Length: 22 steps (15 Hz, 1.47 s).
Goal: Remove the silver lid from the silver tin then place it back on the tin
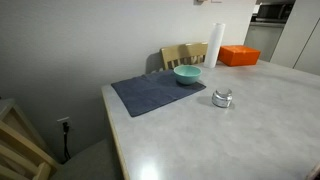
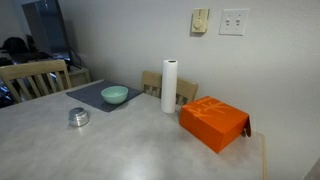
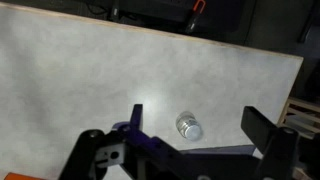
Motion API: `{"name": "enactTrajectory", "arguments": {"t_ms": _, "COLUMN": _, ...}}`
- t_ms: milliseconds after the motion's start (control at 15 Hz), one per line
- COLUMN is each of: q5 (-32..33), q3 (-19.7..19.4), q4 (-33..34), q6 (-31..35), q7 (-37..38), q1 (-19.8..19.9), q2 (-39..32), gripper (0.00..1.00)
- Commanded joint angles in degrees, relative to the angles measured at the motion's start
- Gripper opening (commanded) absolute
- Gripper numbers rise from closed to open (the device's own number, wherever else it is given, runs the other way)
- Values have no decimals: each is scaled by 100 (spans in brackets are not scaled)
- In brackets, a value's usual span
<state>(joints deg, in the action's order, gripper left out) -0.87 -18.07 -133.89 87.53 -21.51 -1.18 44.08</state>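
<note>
Silver tin [image 3: 189, 126] below, between the parted jaws

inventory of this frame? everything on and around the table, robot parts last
silver tin: 1, silver, on bare table top beside the mat
silver lid: 1, silver, sitting on the tin
teal bowl: 1, teal, on the mat
mat: 1, dark blue-grey, flat on the table near one edge
paper towel roll: 1, white, upright on the table
orange box: 1, orange, near a table corner
table: 1, light grey
wooden chairs: at least 2, light wood, at the table edges
wall plates: at least 2, white and beige, on the wall
gripper: 1, black, open, over the table; in the wrist view the tin shows between its fingers
</note>
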Motion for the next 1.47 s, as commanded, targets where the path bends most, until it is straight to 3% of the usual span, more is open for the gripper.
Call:
{"name": "enactTrajectory", "arguments": {"t_ms": 0, "q5": -68, "q3": 94, "q4": 16, "q6": -15, "q7": -80, "q1": 143, "q2": -40, "gripper": 100}}
{"name": "enactTrajectory", "arguments": {"t_ms": 333, "q5": -129, "q3": 403, "q4": 818, "q6": -479, "q7": 184, "q1": -192, "q2": -1597, "gripper": 100}}
{"name": "enactTrajectory", "arguments": {"t_ms": 400, "q5": -98, "q3": 369, "q4": 919, "q6": -470, "q7": 417, "q1": -454, "q2": -1874, "gripper": 100}}
{"name": "enactTrajectory", "arguments": {"t_ms": 667, "q5": -152, "q3": 317, "q4": 1601, "q6": -766, "q7": 609, "q1": -876, "q2": -3250, "gripper": 100}}
{"name": "enactTrajectory", "arguments": {"t_ms": 733, "q5": -129, "q3": 714, "q4": 956, "q6": -329, "q7": 553, "q1": -403, "q2": -2509, "gripper": 100}}
{"name": "enactTrajectory", "arguments": {"t_ms": 867, "q5": -114, "q3": 848, "q4": 1084, "q6": -326, "q7": 577, "q1": -359, "q2": -2863, "gripper": 100}}
{"name": "enactTrajectory", "arguments": {"t_ms": 1133, "q5": -112, "q3": 874, "q4": 1068, "q6": -337, "q7": 577, "q1": -265, "q2": -2633, "gripper": 100}}
{"name": "enactTrajectory", "arguments": {"t_ms": 1400, "q5": -147, "q3": 1347, "q4": 1124, "q6": 327, "q7": 1008, "q1": -403, "q2": -3174, "gripper": 100}}
